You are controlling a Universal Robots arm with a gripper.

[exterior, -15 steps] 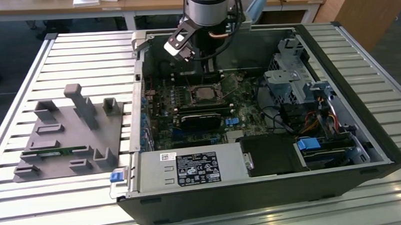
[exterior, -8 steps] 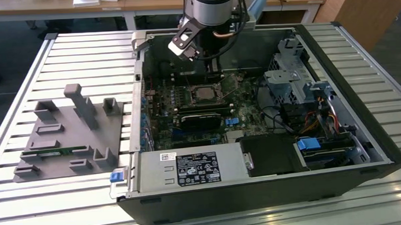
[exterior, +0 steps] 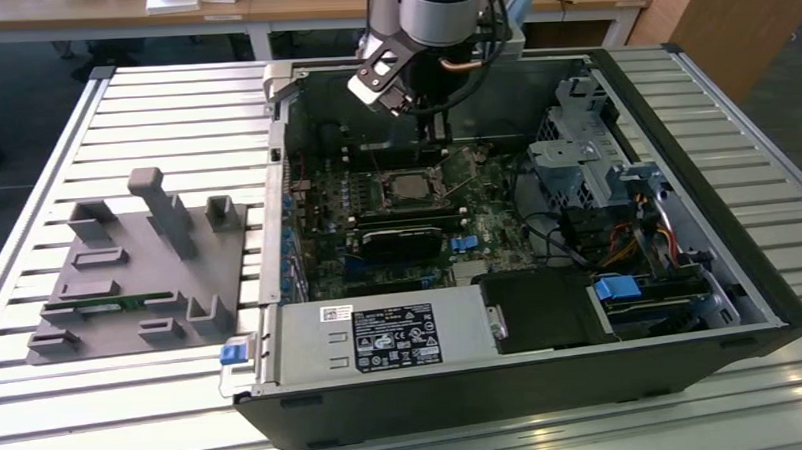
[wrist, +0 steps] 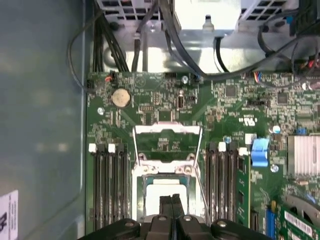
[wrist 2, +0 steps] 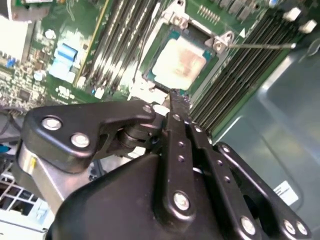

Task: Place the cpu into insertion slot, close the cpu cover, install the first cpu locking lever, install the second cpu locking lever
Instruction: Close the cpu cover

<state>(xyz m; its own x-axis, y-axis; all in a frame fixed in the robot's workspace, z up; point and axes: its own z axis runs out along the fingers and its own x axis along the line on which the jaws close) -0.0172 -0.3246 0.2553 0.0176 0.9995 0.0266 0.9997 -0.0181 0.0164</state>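
Reaching down into the open computer case (exterior: pixel 723 274), the claw (exterior: pixel 432 132) hangs over the green motherboard (wrist: pixel 150 100), close to the case wall opposite the power supply (exterior: pixel 378 336). Its 2 fingers (wrist 2: pixel 175 120) are pressed together with nothing visible between them, and in the second wrist view their tips sit at the edge of the insertion slot (wrist 2: pixel 169 35) - touching it or just above, I cannot tell. The cpu (wrist 2: pixel 179 61) lies flat in that slot near the middle of the motherboard, its dull silver top uncovered beside the cpu cover (wrist 2: pixel 197 27), which stands open. 1 thin wire lever (wrist 2: pixel 260 45) juts out from the slot's corner across the memory slots. The case lies on the slatted counter (exterior: pixel 170 123) - a grey fixture (exterior: pixel 150 274) sits beside it, nearer the counter's edge at the exterior view's left.
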